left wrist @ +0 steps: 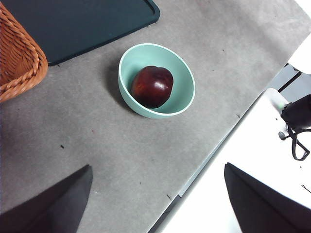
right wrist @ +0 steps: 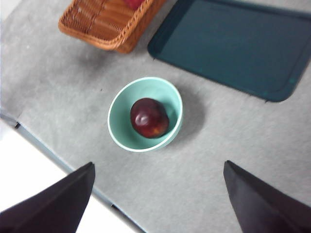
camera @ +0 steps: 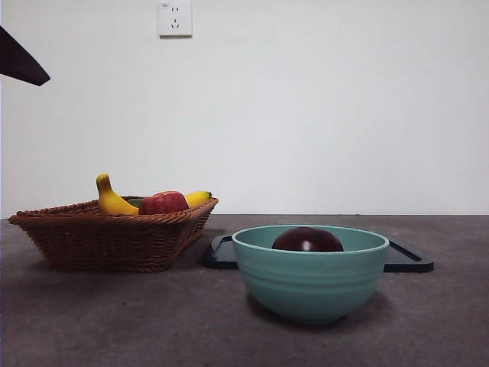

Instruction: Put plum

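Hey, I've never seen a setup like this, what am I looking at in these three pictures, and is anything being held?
This is a two-armed robot at a table. One picture comes from a low camera looking level across the table; the other two come from cameras on each arm's wrist, looking down.

The dark wedges at the bottom of the wrist pictures are each arm's own jaws: the left end effector and the right end effector. Both are open, high above the table, holding nothing.

On the grey table stands a green bowl with a dark plum inside. Behind it lies a dark tray. Beside the tray is a wicker basket holding a red apple and a banana.
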Controlling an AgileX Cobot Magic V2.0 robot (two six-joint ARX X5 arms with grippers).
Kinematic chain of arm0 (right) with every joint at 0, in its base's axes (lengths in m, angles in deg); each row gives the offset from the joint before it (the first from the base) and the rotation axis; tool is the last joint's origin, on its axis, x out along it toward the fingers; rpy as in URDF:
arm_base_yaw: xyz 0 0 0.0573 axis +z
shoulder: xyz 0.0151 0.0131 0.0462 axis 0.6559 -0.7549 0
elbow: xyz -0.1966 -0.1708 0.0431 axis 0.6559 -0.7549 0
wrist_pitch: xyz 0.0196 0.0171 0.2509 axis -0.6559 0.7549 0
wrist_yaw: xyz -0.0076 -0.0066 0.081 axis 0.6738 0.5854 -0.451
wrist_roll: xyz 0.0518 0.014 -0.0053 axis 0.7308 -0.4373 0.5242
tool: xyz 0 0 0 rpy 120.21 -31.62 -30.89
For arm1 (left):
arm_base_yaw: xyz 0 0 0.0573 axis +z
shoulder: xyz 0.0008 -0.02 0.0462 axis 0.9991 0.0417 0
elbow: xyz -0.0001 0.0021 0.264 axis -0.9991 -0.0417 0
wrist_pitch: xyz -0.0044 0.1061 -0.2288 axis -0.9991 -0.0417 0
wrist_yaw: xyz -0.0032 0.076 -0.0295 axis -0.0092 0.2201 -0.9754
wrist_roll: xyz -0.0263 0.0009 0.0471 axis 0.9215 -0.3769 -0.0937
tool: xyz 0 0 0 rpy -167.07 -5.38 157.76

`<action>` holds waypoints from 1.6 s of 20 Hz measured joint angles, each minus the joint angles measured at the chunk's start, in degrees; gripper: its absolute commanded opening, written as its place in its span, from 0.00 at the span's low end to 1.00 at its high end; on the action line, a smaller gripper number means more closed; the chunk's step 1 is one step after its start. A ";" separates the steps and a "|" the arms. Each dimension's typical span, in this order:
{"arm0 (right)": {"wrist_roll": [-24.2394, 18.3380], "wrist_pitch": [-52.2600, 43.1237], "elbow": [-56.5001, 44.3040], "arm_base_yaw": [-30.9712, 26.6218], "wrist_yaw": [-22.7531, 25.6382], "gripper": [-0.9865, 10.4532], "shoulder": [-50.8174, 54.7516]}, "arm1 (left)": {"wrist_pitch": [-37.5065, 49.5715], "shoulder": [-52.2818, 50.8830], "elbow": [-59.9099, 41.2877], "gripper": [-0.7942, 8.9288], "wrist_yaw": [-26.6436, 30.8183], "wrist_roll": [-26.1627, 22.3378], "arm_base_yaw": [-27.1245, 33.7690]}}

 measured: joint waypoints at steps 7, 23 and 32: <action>5.16 -9.66 -2.25 7.02 1.75 0.46 -9.38 | 0.02 0.00 0.00 0.52 0.00 0.00 0.00; 14.97 -39.17 -11.39 21.94 19.69 0.28 -33.66 | 0.02 0.00 0.00 0.52 0.00 0.00 0.00; 15.13 -42.38 -11.43 22.36 20.87 0.10 -39.01 | 0.02 0.00 0.00 0.52 0.00 0.00 0.00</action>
